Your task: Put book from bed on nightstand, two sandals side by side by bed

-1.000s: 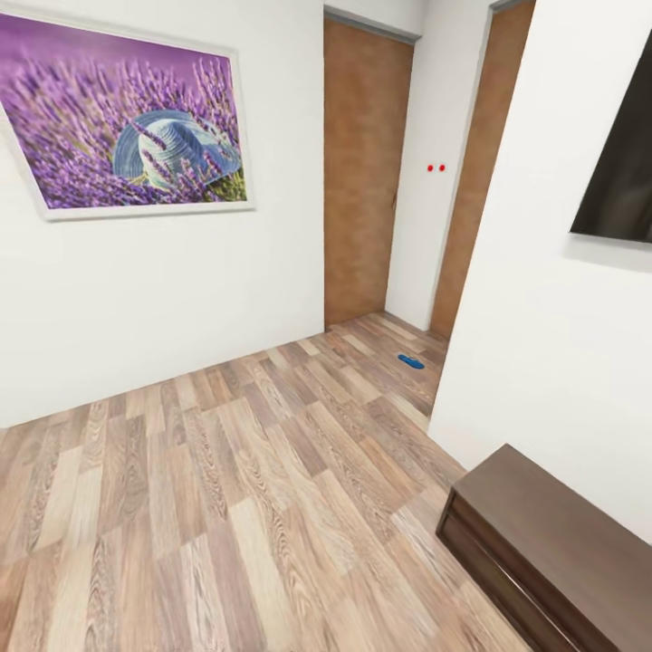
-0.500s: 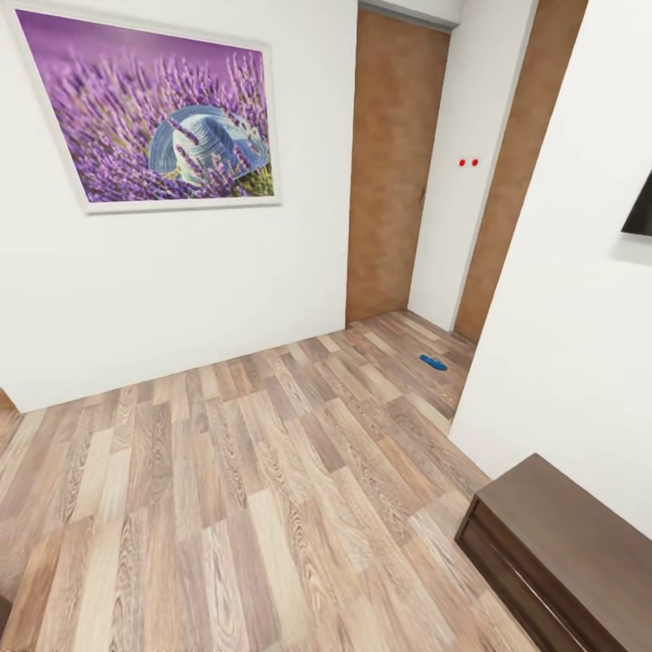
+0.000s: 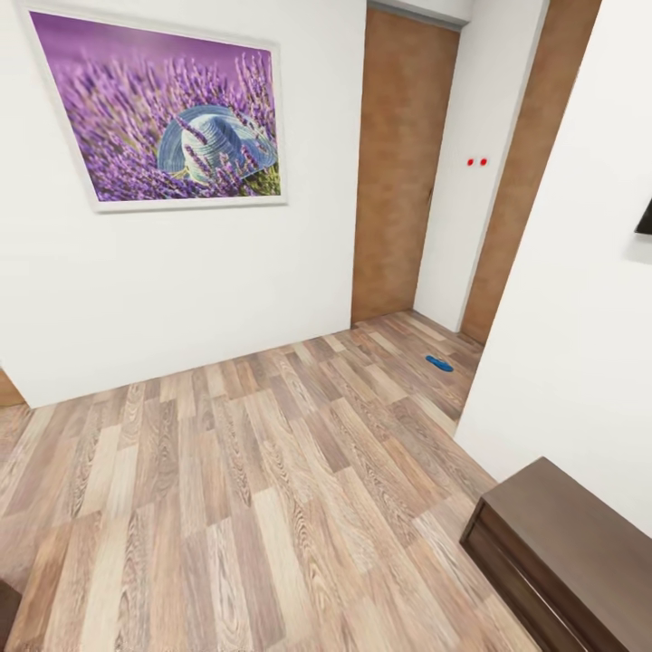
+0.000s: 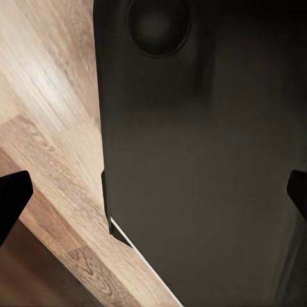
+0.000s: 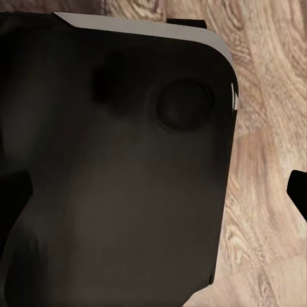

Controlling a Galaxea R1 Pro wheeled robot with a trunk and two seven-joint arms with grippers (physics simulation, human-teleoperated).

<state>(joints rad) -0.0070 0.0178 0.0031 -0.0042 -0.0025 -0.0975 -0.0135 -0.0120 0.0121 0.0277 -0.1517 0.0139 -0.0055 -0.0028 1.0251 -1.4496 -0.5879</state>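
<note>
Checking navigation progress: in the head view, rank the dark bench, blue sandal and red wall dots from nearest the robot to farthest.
1. dark bench, lower right, closest.
2. blue sandal, on the floor ahead, right.
3. red wall dots, far wall.

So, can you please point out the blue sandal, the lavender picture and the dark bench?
blue sandal point(image 3: 439, 363): head view, middle of its sole.
lavender picture point(image 3: 167, 113): head view, the hat in the print.
dark bench point(image 3: 580, 534): head view, its top surface.
</note>
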